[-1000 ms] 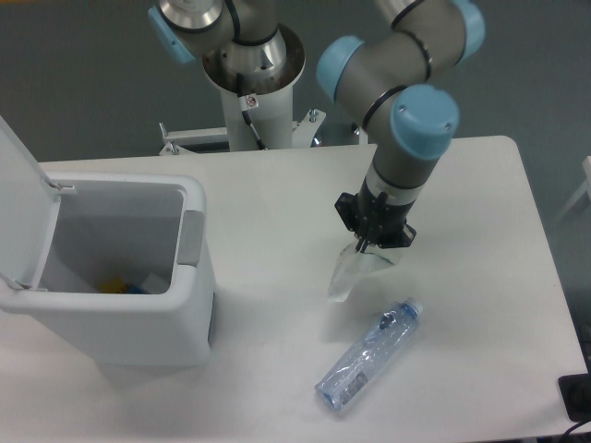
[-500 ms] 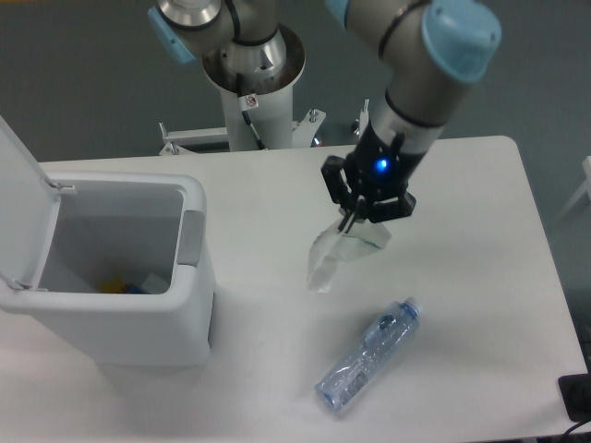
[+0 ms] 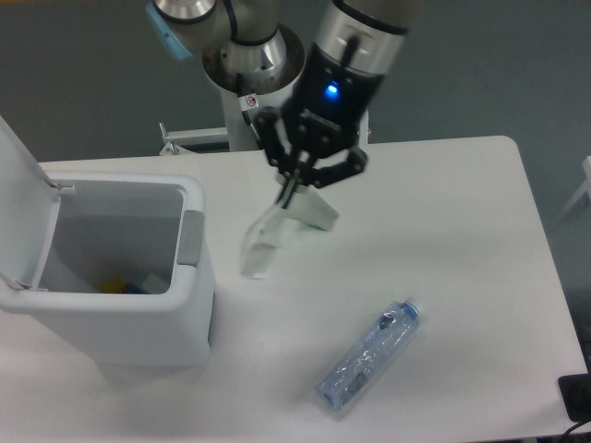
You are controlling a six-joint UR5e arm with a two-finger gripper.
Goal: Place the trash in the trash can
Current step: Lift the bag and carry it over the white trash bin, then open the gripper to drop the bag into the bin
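Observation:
A crumpled clear-and-white plastic wrapper [image 3: 272, 233] hangs in the air above the table, with my gripper [image 3: 294, 191] shut on its upper end. It dangles just right of the trash can [image 3: 189, 314], a large white bin with its lid [image 3: 18, 198] swung open to the left and a grey tab [image 3: 190, 237] on its rim. The other piece of trash, a crushed clear bottle [image 3: 368, 354] with a bluish label and cap, lies on the table at the lower right, well away from the gripper.
Something yellow and blue [image 3: 125, 284] lies at the bottom of the bin. The arm's base column [image 3: 251, 74] stands behind the table's back edge. A dark object [image 3: 578, 397] sits at the table's lower right corner.
The gripper has risen and swung left with the wrapper, from above the bottle's area to just right of the bin. The bottle has not moved.

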